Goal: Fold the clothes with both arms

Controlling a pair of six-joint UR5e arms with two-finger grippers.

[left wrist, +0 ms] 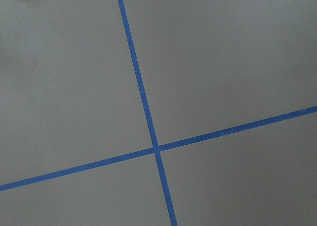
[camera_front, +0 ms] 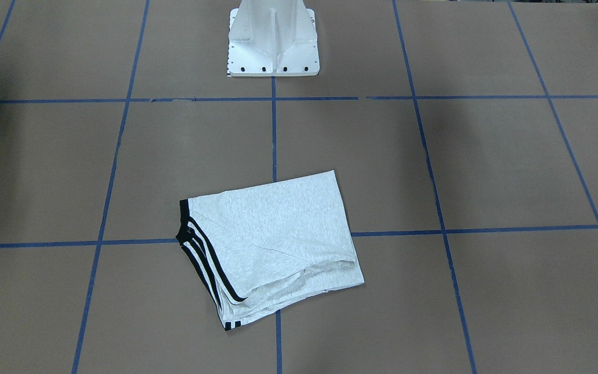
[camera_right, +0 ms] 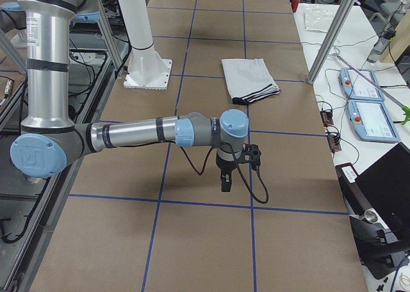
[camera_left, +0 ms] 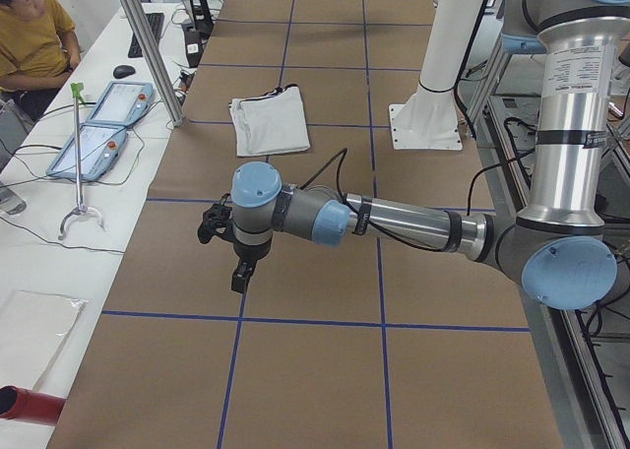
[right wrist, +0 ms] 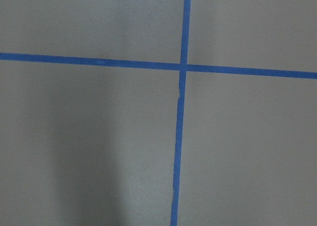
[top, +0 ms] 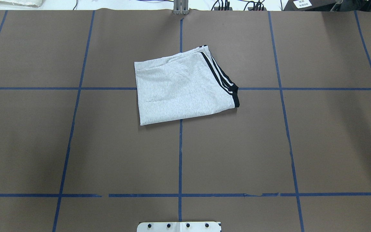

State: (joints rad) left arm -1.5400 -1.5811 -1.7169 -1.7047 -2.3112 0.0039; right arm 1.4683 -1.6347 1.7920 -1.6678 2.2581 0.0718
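Observation:
The clothes are one light grey T-shirt [camera_front: 273,244] with black shoulder stripes [camera_left: 271,124] [camera_right: 248,79], lying folded into a rough rectangle on the brown table [top: 182,90]. Nothing touches it. It lies far from both grippers. My left gripper [camera_left: 240,278] hangs pointing down over bare table, well short of the shirt. My right gripper [camera_right: 225,182] hangs the same way at the other end. Both show only in the side views, so I cannot tell whether they are open or shut. Both wrist views hold only brown paper and blue tape lines, except for a bit of a red object in the left one's top left corner.
Blue tape divides the brown table cover [top: 76,145] into squares. The white pedestal base [camera_front: 273,41] stands at the robot's edge. Beside the table are teach pendants [camera_left: 98,124] [camera_right: 371,113], a seated person [camera_left: 30,35] and a laptop [camera_right: 391,183].

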